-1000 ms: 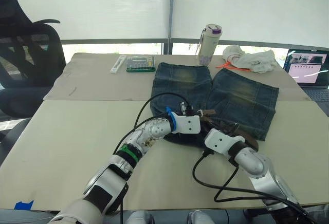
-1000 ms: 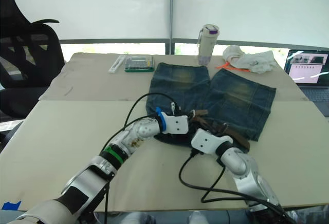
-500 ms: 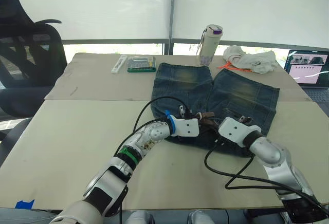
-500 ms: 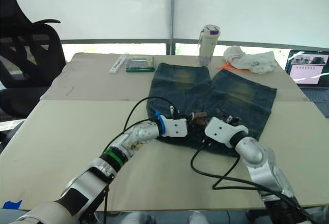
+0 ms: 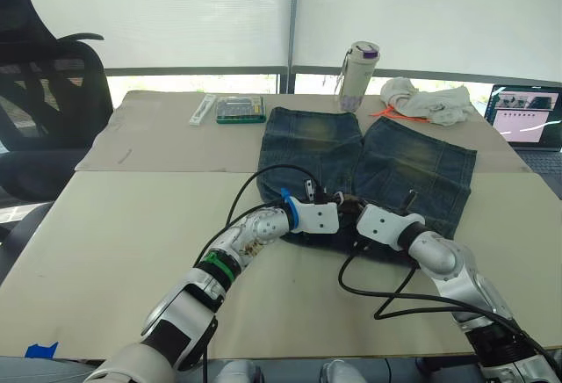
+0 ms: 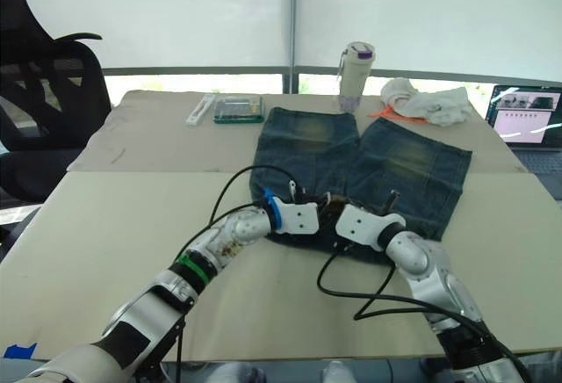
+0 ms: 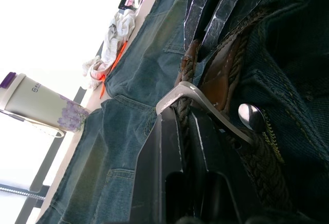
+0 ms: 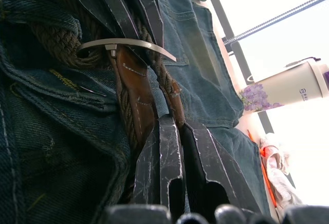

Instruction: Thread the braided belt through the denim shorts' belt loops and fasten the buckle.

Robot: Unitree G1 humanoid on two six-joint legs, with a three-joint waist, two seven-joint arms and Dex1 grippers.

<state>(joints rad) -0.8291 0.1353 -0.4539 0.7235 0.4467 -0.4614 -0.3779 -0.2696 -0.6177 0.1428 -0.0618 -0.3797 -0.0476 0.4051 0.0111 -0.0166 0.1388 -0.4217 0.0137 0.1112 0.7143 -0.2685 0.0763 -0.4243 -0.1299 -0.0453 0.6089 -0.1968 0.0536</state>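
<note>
The shorts (image 5: 364, 168) lie flat on the table (image 5: 123, 225), with the legs pointing away from the robot and the waistband on the near side. That puts the waistband right where both arms can reach it. The two grippers meet at the middle of the waistband, close to each other.

The belt (image 7: 222, 75) is a brown braided strap. It lies along the waistband, at the front of the shorts, beside the shiny round button (image 7: 251, 117). The buckle (image 7: 198, 99) is a thin silver frame lying across the belt.

The left gripper (image 7: 186, 126) has its fingers pressed close together, pinching the belt just by the buckle. It looks like it holds that end steady. The right gripper (image 8: 177, 131) comes from the other side. Its fingers are also close together and pinch the brown end of the belt just past the buckle. I think they hold both ends so the belt can be closed at the front of the shorts. I cannot tell if the belt is through any loops.

A cup (image 5: 356, 75) with purple flowers stands just past the far edge of the shorts. It has a tiny dark mark on it, too small to read. No other writing can be read.
</note>
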